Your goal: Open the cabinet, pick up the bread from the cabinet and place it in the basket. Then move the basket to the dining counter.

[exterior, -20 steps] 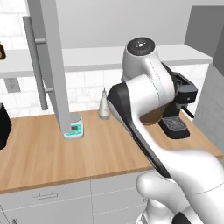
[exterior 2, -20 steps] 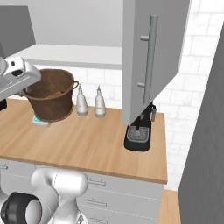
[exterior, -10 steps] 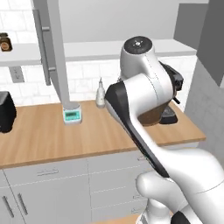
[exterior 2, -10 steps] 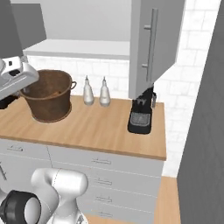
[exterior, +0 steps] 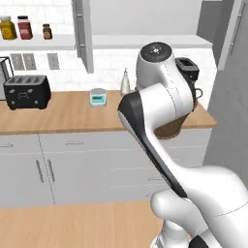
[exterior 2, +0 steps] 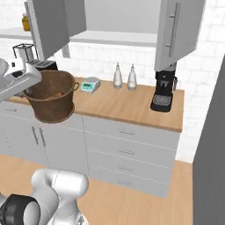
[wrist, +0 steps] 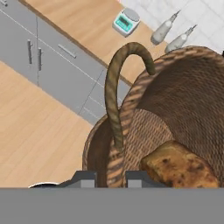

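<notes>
My gripper (wrist: pixel 109 177) is shut on the rim of the dark brown basket (wrist: pixel 175 100), just below one of its loop handles (wrist: pixel 114 87). The bread (wrist: pixel 179 168), a browned crusty piece, lies inside the basket. In the right base view the basket (exterior 2: pixel 52 96) hangs in the air at the left, in front of the worktop's edge. From the left base view, the arm hides most of the basket (exterior: pixel 172 128). The cabinet (exterior 2: pixel 118 37) stands open, both doors swung out. The dining counter is out of view.
On the wood worktop (exterior 2: pixel 132 105) stand a white-and-teal scale (exterior 2: pixel 89 84), two bottles (exterior 2: pixel 117 75), a black coffee machine (exterior 2: pixel 163 90) and a toaster (exterior: pixel 26 91). Grey drawers (exterior 2: pixel 127 145) sit beneath. A tall grey wall (exterior 2: pixel 211 154) rises at the right. Wood floor (exterior: pixel 72 223) lies below.
The whole picture has shifted: the cameras have backed away from the worktop, so drawers and floor now show. The basket stays in my shut gripper and has come off the worktop.
</notes>
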